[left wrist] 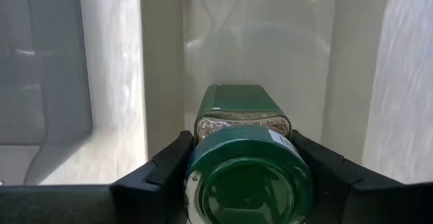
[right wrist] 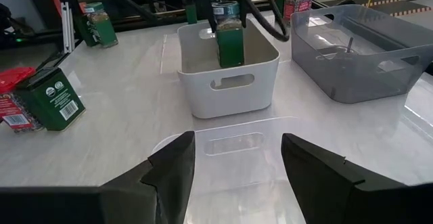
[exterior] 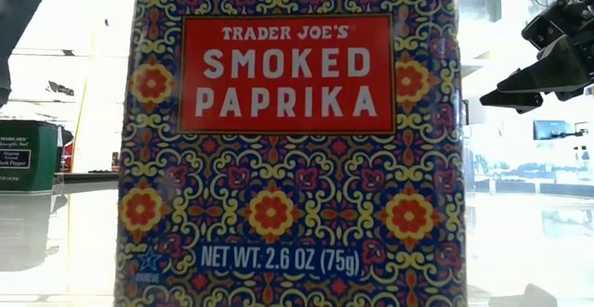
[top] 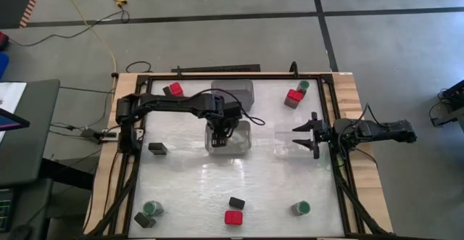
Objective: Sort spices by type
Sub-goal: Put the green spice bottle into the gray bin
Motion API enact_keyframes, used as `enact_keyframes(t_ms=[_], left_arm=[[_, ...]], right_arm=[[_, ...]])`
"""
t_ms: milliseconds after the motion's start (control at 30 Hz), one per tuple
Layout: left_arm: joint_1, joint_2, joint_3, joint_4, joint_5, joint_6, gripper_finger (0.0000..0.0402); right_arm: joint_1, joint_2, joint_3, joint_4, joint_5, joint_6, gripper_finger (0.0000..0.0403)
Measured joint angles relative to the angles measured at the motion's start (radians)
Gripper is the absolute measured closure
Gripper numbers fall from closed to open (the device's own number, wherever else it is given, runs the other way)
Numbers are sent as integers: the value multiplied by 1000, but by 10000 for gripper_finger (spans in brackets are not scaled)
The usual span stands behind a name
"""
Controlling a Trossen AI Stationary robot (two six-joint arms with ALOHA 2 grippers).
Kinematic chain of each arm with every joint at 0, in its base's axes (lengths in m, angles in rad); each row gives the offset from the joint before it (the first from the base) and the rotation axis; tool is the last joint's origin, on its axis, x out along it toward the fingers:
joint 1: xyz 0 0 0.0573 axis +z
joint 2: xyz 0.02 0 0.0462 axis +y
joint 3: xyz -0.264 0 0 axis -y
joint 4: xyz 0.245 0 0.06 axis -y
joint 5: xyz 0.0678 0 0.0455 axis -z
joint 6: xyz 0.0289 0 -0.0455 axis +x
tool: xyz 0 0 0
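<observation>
A green-lidded spice jar (left wrist: 242, 112) with a green label hangs upright in my left gripper (top: 220, 139), which is shut on it over the white bin (right wrist: 230, 82) at the table's middle. The jar's lower end (right wrist: 229, 56) is down inside that bin. My right gripper (top: 307, 135) waits open at the right edge, above the clear bin (right wrist: 233, 146). Other spices stand on the table: a red-topped one (top: 175, 89), a dark tin (top: 157, 148), a green-lidded jar (top: 301, 208) and a paprika tin (exterior: 288, 140) close to the low camera. My left gripper pinches the jar between its two fingers (left wrist: 162, 170), on the jar's opposite sides just below the green lid (left wrist: 203, 132). The fingers come from above, pointing down. The jar hangs upright inside the white bin; I cannot tell whether its bottom touches the bin's floor.
A grey bin (top: 233, 91) stands just beyond the white one. A red and a green container (top: 296, 95) sit far right. A green jar and a dark tin (top: 147, 214) stand near left; a dark tin and a red one (top: 234, 211) sit near centre.
</observation>
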Motion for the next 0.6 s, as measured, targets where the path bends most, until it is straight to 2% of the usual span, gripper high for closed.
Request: enact_keyframes(t_ms=[600], left_arm=[[8, 3, 0, 21, 10, 23, 197]], right_arm=[[0, 0, 0, 0, 0, 0, 154]])
